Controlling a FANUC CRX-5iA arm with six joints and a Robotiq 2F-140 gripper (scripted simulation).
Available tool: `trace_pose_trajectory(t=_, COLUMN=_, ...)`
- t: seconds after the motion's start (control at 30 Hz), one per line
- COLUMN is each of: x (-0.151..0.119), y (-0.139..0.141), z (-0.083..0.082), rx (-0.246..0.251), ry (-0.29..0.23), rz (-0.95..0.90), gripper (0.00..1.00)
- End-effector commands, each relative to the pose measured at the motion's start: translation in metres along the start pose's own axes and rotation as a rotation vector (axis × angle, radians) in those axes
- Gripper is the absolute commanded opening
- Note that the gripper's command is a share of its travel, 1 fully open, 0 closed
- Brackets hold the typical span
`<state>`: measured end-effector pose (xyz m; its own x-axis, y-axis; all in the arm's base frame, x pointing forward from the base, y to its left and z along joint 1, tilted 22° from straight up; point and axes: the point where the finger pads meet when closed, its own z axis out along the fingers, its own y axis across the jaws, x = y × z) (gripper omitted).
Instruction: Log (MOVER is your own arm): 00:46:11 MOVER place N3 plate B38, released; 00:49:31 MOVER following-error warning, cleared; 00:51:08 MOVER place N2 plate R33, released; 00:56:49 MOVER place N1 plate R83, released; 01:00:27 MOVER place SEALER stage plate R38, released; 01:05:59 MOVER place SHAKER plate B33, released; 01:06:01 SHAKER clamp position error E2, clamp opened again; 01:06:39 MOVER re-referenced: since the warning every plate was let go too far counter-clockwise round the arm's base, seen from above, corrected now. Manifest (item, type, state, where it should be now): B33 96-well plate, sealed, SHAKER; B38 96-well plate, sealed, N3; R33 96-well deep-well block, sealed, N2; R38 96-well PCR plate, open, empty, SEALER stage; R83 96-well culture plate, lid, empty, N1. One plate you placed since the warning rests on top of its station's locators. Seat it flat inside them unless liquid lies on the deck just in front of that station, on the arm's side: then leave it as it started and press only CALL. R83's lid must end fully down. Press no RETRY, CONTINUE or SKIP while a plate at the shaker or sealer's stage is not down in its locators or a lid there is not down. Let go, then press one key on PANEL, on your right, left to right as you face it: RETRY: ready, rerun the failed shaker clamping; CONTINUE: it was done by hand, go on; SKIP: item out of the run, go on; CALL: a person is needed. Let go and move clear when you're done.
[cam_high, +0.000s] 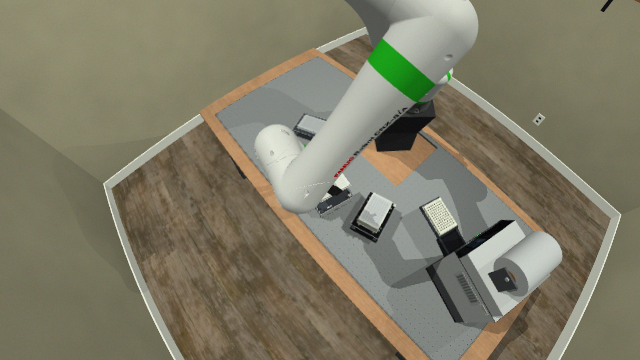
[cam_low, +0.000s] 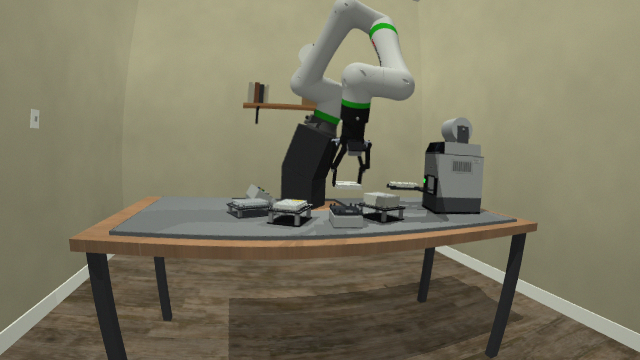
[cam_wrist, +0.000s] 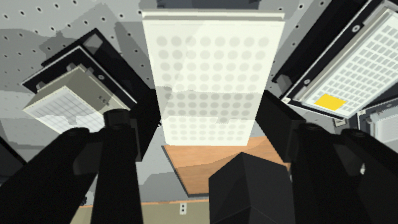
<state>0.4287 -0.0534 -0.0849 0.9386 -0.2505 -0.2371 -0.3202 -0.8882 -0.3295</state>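
Gripper (cam_low: 351, 176) clamped on a sealed 96-well plate (cam_wrist: 212, 75), held a little above the deck, behind the shaker (cam_low: 346, 216) near the deck's front edge; skewed lowering could re-perch it on locators.

plate (cam_wrist: 212, 75) cream, grey dots (rows) | table edge (cam_low: 300, 246) orange-brown

My hand (cam_low: 352, 177) holds a plate (cam_low: 348, 185) above the bench (cam_low: 200, 240), behind the shaker (cam_low: 346, 218), left of the sealer (cam_low: 454, 175).
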Motion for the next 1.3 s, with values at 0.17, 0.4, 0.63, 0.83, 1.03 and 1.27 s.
trace_pose_trajectory(t=0.17, x=0.001, y=0.0, z=0.002, rx=0.0, ry=0.001, rz=0.0, gripper=0.1)
trace_pose_trajectory(t=0.4, x=0.002, y=0.0, z=0.004, rx=0.0, ry=0.001, rz=0.0, gripper=0.1)
trace_pose_trajectory(t=0.63, x=0.003, y=0.0, z=0.006, rx=0.0, ry=0.001, rz=0.0, gripper=0.1)
trace_pose_trajectory(t=0.83, x=0.004, y=0.0, z=0.007, rx=0.0, ry=0.001, rz=0.0, gripper=0.1)
trace_pose_trajectory(t=1.03, x=0.005, y=0.0, z=0.009, rx=0.0, ry=0.001, rz=0.0, gripper=0.1)
trace_pose_trajectory(t=1.27, x=0.006, y=0.0, z=0.011, rx=0.0, ry=0.001, rz=0.0, gripper=0.1)
